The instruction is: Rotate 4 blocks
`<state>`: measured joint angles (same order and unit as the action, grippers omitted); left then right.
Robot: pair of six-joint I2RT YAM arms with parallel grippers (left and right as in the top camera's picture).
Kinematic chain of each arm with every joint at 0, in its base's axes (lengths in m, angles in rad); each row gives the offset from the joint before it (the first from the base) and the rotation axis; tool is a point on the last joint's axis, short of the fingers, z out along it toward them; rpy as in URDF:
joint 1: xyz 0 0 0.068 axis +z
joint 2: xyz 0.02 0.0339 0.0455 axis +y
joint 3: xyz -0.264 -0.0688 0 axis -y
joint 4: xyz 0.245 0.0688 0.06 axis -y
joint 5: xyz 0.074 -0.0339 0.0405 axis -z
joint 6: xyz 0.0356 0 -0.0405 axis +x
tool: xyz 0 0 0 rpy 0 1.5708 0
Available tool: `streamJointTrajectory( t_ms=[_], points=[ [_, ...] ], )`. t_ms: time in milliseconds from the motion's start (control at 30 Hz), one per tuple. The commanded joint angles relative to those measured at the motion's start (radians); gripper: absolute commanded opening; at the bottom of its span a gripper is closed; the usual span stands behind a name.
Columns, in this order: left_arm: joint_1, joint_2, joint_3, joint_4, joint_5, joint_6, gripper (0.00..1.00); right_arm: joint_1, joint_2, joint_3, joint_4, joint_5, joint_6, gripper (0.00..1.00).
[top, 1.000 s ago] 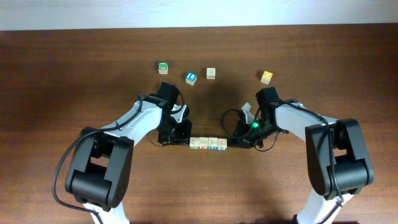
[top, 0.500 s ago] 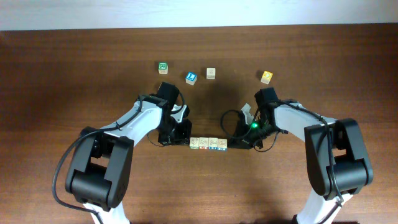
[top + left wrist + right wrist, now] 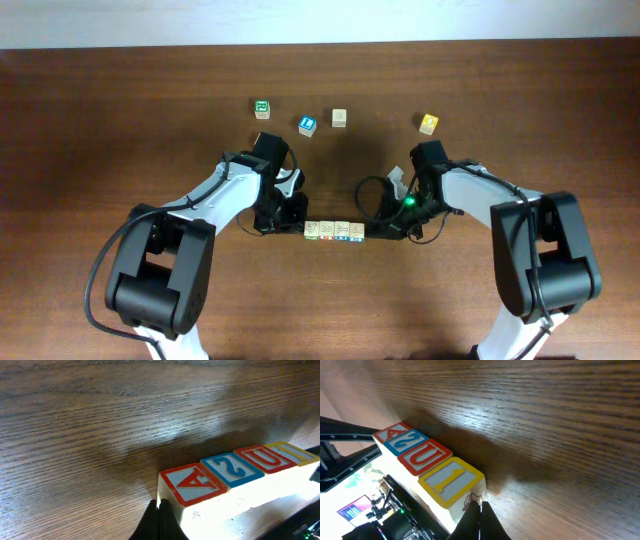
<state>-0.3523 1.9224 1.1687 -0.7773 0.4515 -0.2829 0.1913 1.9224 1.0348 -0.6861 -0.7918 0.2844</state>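
Nothing shifted, left hand (image 3: 299,227) and right hand (image 3: 374,229) both clenched, touching opposite ends of the 4 blocks (image 3: 335,231)

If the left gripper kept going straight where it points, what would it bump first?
Probably the red A block, the nearest of the four blocks in the line. The shut left gripper has its tip right at that block's end face, seemingly touching it.
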Motion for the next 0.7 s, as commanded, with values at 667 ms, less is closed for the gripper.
streamJointTrajectory(
  t_ms=[667],
  points=[
    [-0.021,-0.022,0.012,0.003,0.043,0.016,0.0,0.093,-0.083,0.137,-0.097,0.018,-0.003,0.04]
  ],
)
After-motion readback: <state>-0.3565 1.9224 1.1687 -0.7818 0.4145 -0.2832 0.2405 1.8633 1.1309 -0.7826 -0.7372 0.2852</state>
